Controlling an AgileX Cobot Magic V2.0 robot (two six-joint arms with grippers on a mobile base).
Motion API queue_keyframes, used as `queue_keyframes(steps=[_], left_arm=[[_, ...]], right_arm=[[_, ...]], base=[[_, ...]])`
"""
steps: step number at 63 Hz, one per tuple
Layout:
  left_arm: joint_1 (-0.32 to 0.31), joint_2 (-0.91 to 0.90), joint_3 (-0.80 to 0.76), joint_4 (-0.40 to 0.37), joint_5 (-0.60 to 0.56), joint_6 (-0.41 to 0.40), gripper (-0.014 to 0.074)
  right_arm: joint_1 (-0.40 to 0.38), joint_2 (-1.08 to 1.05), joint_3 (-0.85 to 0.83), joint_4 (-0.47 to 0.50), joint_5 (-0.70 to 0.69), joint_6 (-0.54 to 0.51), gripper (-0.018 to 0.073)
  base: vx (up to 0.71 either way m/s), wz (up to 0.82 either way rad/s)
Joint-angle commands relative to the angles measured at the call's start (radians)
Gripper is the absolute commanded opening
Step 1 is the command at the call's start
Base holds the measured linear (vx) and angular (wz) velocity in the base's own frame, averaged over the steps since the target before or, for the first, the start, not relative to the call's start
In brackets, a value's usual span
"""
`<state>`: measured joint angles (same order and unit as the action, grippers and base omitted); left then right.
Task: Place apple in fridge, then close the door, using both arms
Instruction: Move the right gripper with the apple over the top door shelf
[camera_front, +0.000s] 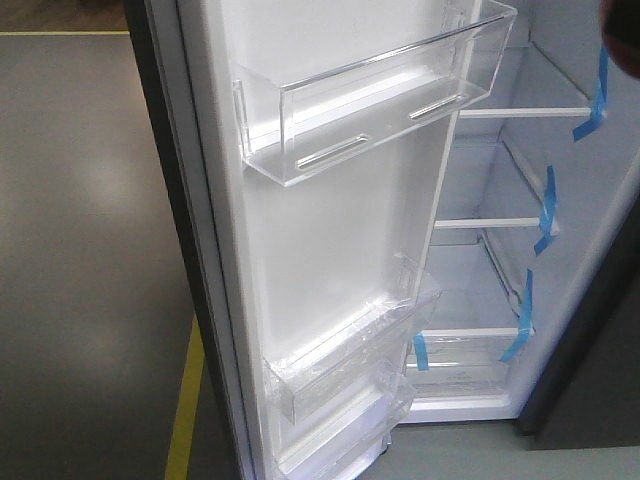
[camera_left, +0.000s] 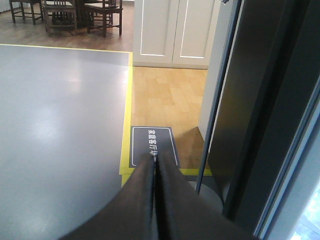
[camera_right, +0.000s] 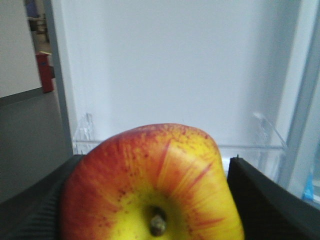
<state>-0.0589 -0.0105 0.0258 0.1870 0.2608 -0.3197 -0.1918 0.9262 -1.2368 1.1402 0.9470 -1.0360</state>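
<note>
The apple (camera_right: 150, 185) is clamped between the right gripper's (camera_right: 152, 205) black fingers (camera_right: 265, 205), stem end toward the wrist camera. It is close to the door's (camera_front: 330, 250) white inner face, facing a clear bin (camera_right: 257, 142). Past the door's inner edge the fridge (camera_front: 590, 240) stands open, its glass shelves (camera_front: 505, 112) marked with blue tape (camera_front: 546, 208). I'd swing the apple away from the door and set it low on a shelf before letting go. The left gripper (camera_left: 154, 162), fingers pressed together, hangs off the door's dark outer side, well placed to push.
</note>
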Motion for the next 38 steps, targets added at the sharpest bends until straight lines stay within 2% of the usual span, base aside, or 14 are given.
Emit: queue_keyframes(steps=[1,6,14,21,30,38], left_arm=[[0.001,-0.006,0.021,0.002,-0.075,-0.003,-0.0006],[0.001,-0.006,0.021,0.002,-0.075,-0.003,-0.0006],[0.001,-0.006,0.021,0.002,-0.075,-0.003,-0.0006],[0.001,-0.006,0.021,0.002,-0.075,-0.003,-0.0006],[0.001,-0.006,0.021,0.002,-0.075,-0.003,-0.0006],[0.001,-0.006,0.021,0.002,-0.075,-0.003,-0.0006]], right_arm=[[-0.006,0.144,-0.167,0.133,0.011,-0.057,-0.0003],[0.006,0.253,-0.293,0.158,0.047,-0.061,-0.0003],[0.091,0.42,-0.456,0.144,0.055,-0.061,-0.0002],[0.175,0.536,-0.572,0.075,0.026,-0.061,0.0001],[0.237,0.638,-0.644,-0.01,-0.039,-0.052,0.0004],[0.243,0.693,-0.646,-0.034,-0.097,-0.033,0.0007]], base=[[0.0,0.0],[0.0,0.0],[0.0,0.0],[0.0,0.0],[0.0,0.0],[0.0,0.0]])
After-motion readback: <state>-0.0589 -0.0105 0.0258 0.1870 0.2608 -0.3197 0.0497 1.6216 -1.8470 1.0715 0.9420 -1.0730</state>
